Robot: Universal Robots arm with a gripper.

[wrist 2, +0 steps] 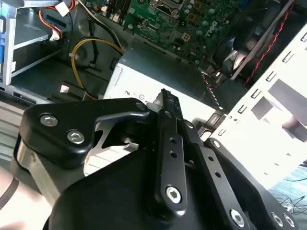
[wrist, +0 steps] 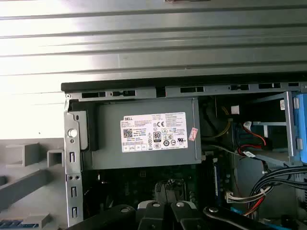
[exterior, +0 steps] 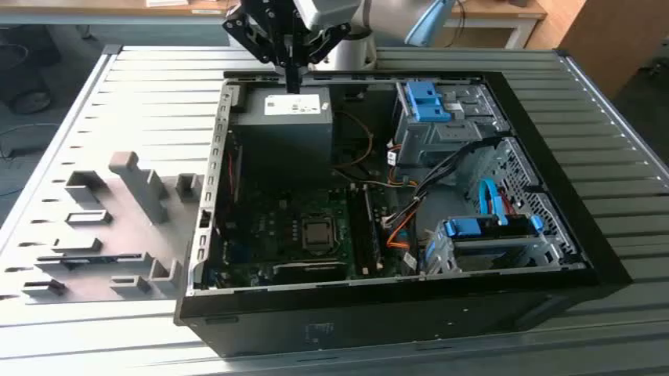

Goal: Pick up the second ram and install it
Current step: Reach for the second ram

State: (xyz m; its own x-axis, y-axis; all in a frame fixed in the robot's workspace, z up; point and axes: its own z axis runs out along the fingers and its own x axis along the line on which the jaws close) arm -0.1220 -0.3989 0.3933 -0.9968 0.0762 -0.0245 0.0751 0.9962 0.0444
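Observation:
My gripper (exterior: 296, 82) hangs over the far end of the open computer case (exterior: 209, 235), just above the grey power supply (exterior: 284, 121). Its fingers (wrist 2: 165, 120) are shut together and I see nothing between them. A long thin dark stick (exterior: 363, 231) stands in the slots on the green board, on the exterior view's right of the processor socket (exterior: 316, 233). I cannot tell whether it is the second ram or its twin. In the first wrist view the power supply (wrist: 144, 134) lies straight below me.
Grey fixture blocks (exterior: 131, 184) stand on the slatted metal table (exterior: 585, 102) at the exterior view's left of the case. Inside the case are blue-tabbed drive cages (exterior: 428, 102) (exterior: 486, 231) and loose cables (exterior: 408, 207).

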